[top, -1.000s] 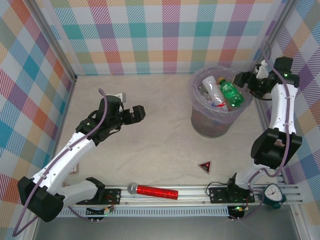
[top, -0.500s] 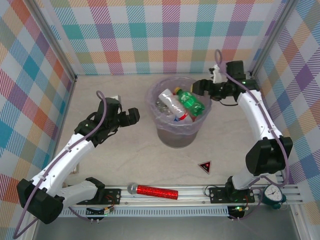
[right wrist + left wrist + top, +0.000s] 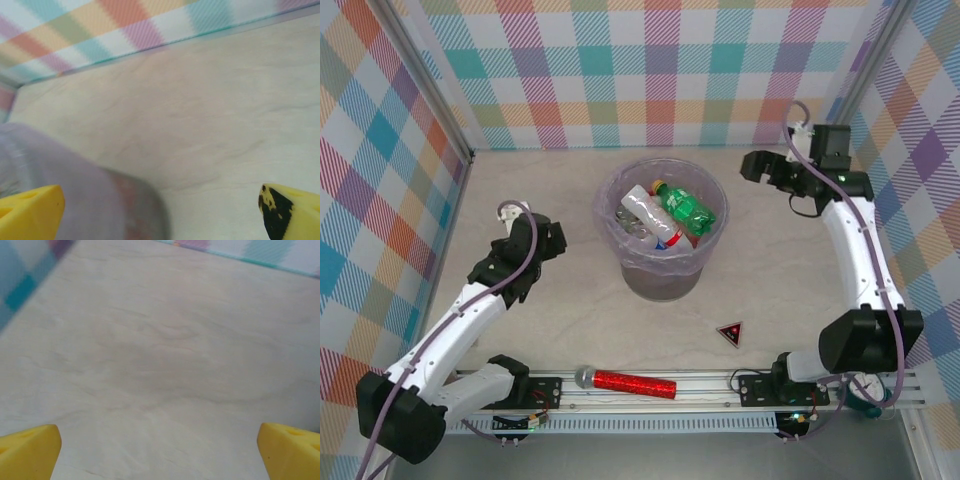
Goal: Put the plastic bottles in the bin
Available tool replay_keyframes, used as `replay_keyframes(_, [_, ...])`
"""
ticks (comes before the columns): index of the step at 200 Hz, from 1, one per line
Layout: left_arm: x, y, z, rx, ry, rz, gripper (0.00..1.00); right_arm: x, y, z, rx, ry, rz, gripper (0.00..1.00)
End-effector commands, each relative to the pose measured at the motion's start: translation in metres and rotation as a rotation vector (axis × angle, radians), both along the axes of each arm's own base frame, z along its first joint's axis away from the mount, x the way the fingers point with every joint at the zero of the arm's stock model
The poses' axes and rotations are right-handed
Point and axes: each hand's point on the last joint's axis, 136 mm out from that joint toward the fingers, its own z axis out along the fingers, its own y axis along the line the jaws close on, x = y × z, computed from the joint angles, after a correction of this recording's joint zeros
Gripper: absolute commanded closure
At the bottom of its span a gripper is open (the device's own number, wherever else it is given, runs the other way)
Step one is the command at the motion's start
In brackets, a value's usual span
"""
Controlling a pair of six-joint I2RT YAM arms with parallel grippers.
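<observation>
From above, the left arm rises from the lower left corner and bends toward mid-left, where the left gripper [image 3: 544,240] slants down above the table [image 3: 570,190]. The right arm climbs the right edge and folds inward at the upper right. The right gripper [image 3: 758,166] reaches left, near the bin [image 3: 660,282] but apart from it.

The bin stands upright at centre frame with the plastic bottles inside. The green bottle [image 3: 686,209] lies diagonally, cap to the upper left and base to the lower right. Beside it a clear bottle [image 3: 648,214] with a red label slants the same way. No label can be read. A red microphone [image 3: 630,382] lies along the bottom rail, and a dark triangle [image 3: 729,333] sits at lower right.

In the left wrist view, the yellow fingertips [image 3: 30,450] sit in the two bottom corners, spread wide with bare table between them.

In the right wrist view, the fingertips [image 3: 30,210] are likewise far apart and hold nothing. The right one carries a black smudge. The bin's blurred lilac wall is at lower left, and the checked wall [image 3: 150,25] runs along the top.
</observation>
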Motion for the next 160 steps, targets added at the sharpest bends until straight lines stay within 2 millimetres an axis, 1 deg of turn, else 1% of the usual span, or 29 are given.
replay_keyframes(1, [0.012,0.040,0.007,0.141,-0.108,0.166,0.00,0.010,-0.031,-0.047,-0.086,0.032,-0.099,0.01])
replay_keyframes(14, [0.013,0.050,-0.004,0.182,-0.102,0.195,0.00,0.010,-0.041,-0.076,-0.090,0.061,-0.122,0.01])
replay_keyframes(18, [0.014,0.052,-0.007,0.191,-0.101,0.200,0.00,0.010,-0.043,-0.082,-0.097,0.060,-0.127,0.01])
replay_keyframes(19, [0.014,0.053,-0.008,0.192,-0.101,0.201,0.00,0.011,-0.043,-0.081,-0.098,0.054,-0.128,0.01])
replay_keyframes(21, [0.015,0.054,-0.010,0.198,-0.097,0.203,0.00,0.009,-0.045,-0.088,-0.101,0.063,-0.132,0.01])
replay_keyframes(34, [0.018,0.055,-0.020,0.215,-0.088,0.191,0.00,0.006,-0.051,-0.111,-0.129,0.068,-0.150,0.01])
replay_keyframes(43, [0.022,0.054,-0.029,0.219,-0.086,0.174,0.00,0.003,-0.056,-0.124,-0.152,0.068,-0.168,0.01])
replay_keyframes(44, [0.022,0.053,-0.029,0.218,-0.088,0.173,0.00,0.004,-0.057,-0.123,-0.157,0.061,-0.173,0.01])
replay_keyframes(45, [0.023,0.053,-0.030,0.219,-0.086,0.170,0.00,0.003,-0.057,-0.126,-0.157,0.065,-0.172,0.01])
replay_keyframes(48, [0.024,0.053,-0.034,0.219,-0.086,0.163,0.00,0.004,-0.060,-0.126,-0.168,0.056,-0.191,0.01])
replay_keyframes(55, [0.026,0.053,-0.041,0.220,-0.085,0.155,0.00,0.001,-0.065,-0.137,-0.179,0.062,-0.215,0.01])
replay_keyframes(66, [0.028,0.052,-0.048,0.223,-0.088,0.149,0.00,-0.003,-0.066,-0.150,-0.191,0.061,-0.224,0.01])
replay_keyframes(94, [0.035,0.051,-0.066,0.231,-0.120,0.126,0.00,-0.005,-0.068,-0.175,-0.162,0.022,-0.264,0.01])
replay_keyframes(105, [0.040,0.049,-0.071,0.228,-0.151,0.111,0.00,-0.005,-0.064,-0.184,-0.150,0.015,-0.255,0.01])
replay_keyframes(126, [0.049,0.049,-0.084,0.211,-0.175,0.101,0.00,0.000,-0.064,-0.193,-0.187,-0.035,-0.248,0.01])
replay_keyframes(144, [0.062,0.043,-0.084,0.213,-0.197,0.069,0.00,0.002,-0.062,-0.197,-0.225,-0.091,-0.234,0.01])
replay_keyframes(160, [0.069,0.045,-0.084,0.242,-0.195,0.069,0.00,0.000,-0.059,-0.202,-0.254,-0.129,-0.225,0.01])
